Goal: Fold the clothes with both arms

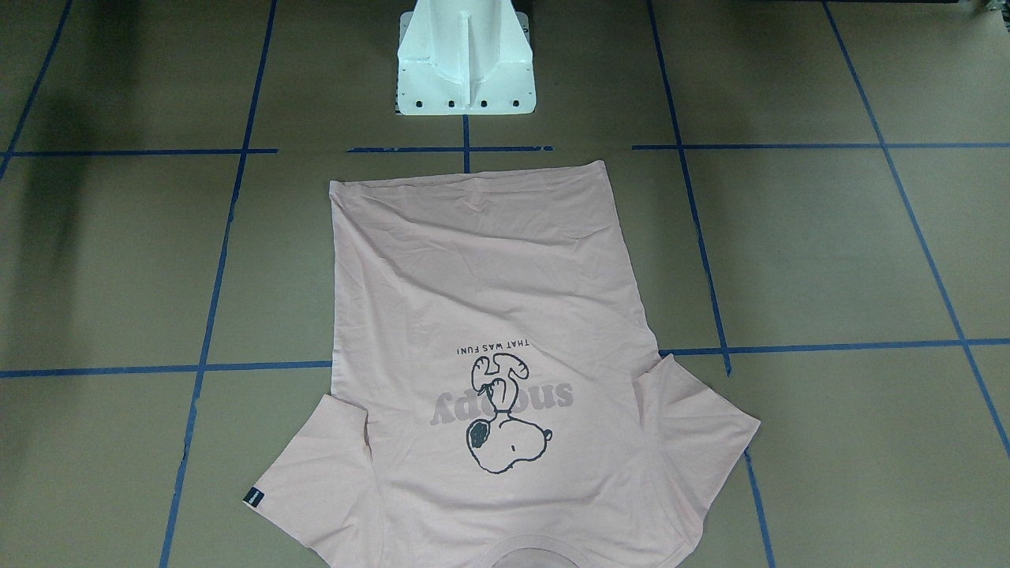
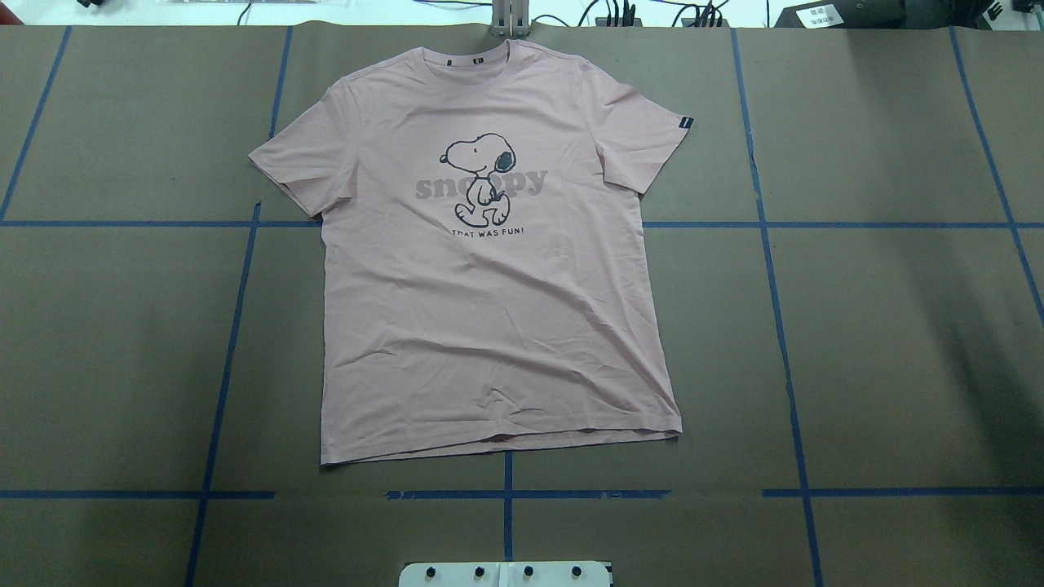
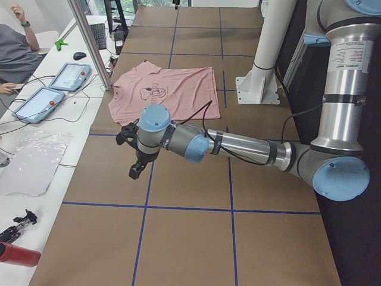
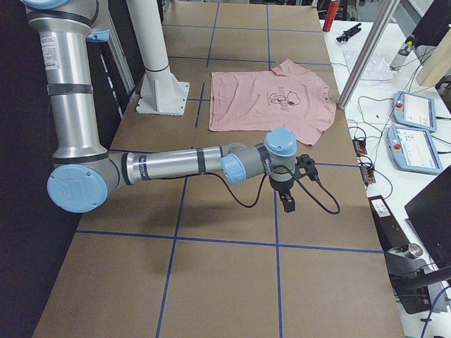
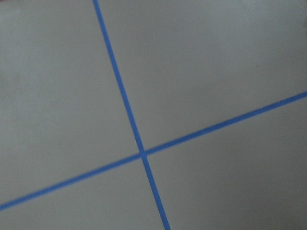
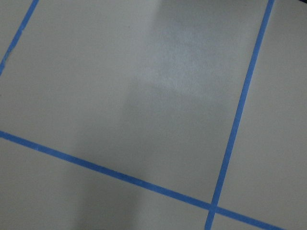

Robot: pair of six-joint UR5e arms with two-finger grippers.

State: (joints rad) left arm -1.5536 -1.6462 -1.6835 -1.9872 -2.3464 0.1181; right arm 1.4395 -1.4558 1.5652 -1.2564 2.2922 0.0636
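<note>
Front: T-shirt flat on desk, print up, hem just before pedestal. Overhead: collar farthest from pedestal. Left side: left arm high over desk, away from pedestal; jaws: cannot tell. Right side: right arm likewise; jaws: cannot tell

Pale pink T-shirt flat, unfolded, print up, left arm, right arm well apart
</note>
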